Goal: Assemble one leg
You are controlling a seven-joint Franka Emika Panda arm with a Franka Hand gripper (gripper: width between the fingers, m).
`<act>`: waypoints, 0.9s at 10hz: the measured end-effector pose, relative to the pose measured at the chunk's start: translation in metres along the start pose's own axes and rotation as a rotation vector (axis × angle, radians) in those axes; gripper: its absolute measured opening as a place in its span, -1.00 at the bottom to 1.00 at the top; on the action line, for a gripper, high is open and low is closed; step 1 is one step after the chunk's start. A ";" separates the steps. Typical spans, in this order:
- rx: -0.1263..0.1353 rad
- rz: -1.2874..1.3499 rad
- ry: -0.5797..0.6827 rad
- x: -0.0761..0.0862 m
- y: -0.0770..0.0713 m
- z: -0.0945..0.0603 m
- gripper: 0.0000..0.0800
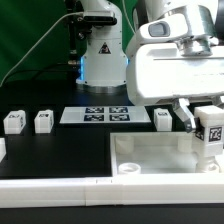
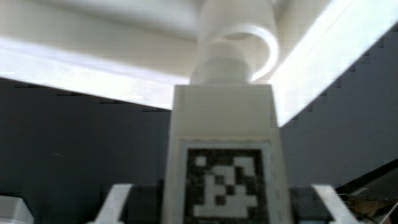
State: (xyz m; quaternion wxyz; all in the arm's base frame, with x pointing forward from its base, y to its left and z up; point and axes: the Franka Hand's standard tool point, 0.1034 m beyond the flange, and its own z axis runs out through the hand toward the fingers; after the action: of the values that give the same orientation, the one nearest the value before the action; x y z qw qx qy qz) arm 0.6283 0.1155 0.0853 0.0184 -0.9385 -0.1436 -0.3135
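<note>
My gripper (image 1: 208, 122) is shut on a leg (image 1: 211, 132), a small white block with a black-and-white tag, at the exterior view's right edge. It holds the leg over the right corner of the large white square part (image 1: 150, 157). In the wrist view the leg (image 2: 224, 120) fills the middle, tag facing the camera, between the two fingers (image 2: 121, 203). Its round end (image 2: 235, 55) reaches towards the white part's corner (image 2: 107, 45). Whether that end touches the part I cannot tell. My gripper (image 2: 224, 198) frames the tag on both sides.
Two loose legs (image 1: 13, 122) (image 1: 43, 121) stand on the black table at the exterior view's left, and a third (image 1: 163, 119) sits just behind the square part. The marker board (image 1: 97, 115) lies at the back centre. A white rail (image 1: 60, 190) runs along the front edge.
</note>
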 end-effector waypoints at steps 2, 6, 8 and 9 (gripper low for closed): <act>0.006 0.000 -0.020 -0.004 -0.001 0.002 -0.27; 0.010 -0.005 -0.024 -0.007 -0.005 0.003 -0.27; 0.012 -0.004 -0.035 -0.014 -0.006 0.008 -0.27; 0.010 -0.003 -0.030 -0.014 -0.005 0.009 -0.27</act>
State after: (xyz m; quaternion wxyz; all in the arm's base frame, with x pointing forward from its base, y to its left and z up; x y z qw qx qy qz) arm 0.6216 0.1183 0.0692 0.0205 -0.9428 -0.1469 -0.2984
